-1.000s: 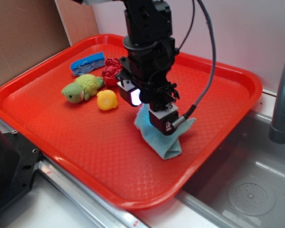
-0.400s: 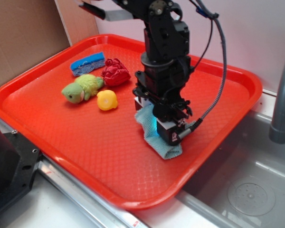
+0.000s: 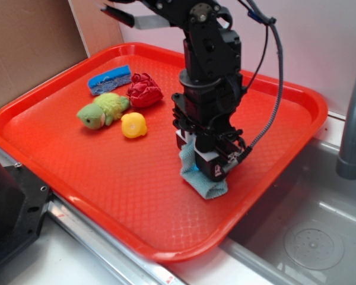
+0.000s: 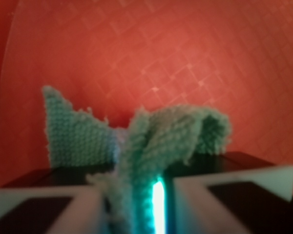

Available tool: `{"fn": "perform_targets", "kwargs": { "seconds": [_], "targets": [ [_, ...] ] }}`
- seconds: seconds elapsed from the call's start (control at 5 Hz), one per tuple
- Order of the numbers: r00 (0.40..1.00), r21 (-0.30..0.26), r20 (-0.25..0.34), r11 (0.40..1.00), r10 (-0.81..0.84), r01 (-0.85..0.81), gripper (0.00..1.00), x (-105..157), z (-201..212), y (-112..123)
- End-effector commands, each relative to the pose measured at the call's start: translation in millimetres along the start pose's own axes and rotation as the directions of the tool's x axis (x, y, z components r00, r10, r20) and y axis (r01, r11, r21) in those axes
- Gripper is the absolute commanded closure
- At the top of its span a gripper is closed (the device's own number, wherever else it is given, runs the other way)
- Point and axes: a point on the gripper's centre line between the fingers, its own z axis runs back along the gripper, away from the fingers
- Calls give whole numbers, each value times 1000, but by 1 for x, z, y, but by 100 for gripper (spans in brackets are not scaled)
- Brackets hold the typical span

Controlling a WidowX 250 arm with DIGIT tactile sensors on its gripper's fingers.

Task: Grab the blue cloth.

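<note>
The blue cloth (image 3: 206, 185) is a pale teal woven rag lying bunched on the red tray (image 3: 77, 160), right of centre. My gripper (image 3: 203, 167) points straight down onto it, and most of the cloth is hidden under the arm. In the wrist view a fold of the cloth (image 4: 151, 146) stands pinched between my two fingers (image 4: 224, 190), which are nearly together around it. The gripper (image 4: 139, 204) is shut on the cloth, low at the tray surface.
At the tray's back left lie a bright blue sponge (image 3: 110, 78), a red crumpled toy (image 3: 144, 90), a green plush turtle (image 3: 104, 110) and a yellow duck (image 3: 133, 125). A steel sink (image 3: 308, 231) with a grey faucet (image 3: 353, 130) lies right. A cardboard wall (image 3: 24, 41) stands left.
The arm moved right and down onto the cloth. The jaws closed on a fold of it, and the cloth is now bunched tighter under the gripper.
</note>
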Motion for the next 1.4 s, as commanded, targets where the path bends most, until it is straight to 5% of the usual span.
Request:
{"fn": "perform_targets", "kwargs": {
  "seconds": [0.0, 0.4, 0.8, 1.2],
  "targets": [
    [993, 1, 53, 995, 104, -105, 100, -5, 60, 41],
    [955, -41, 93, 959, 282, -279, 100, -38, 122, 86],
    [879, 4, 201, 897, 432, -441, 100, -83, 147, 110],
    [872, -32, 167, 886, 461, -462, 100, -89, 140, 119]
  ]
}}
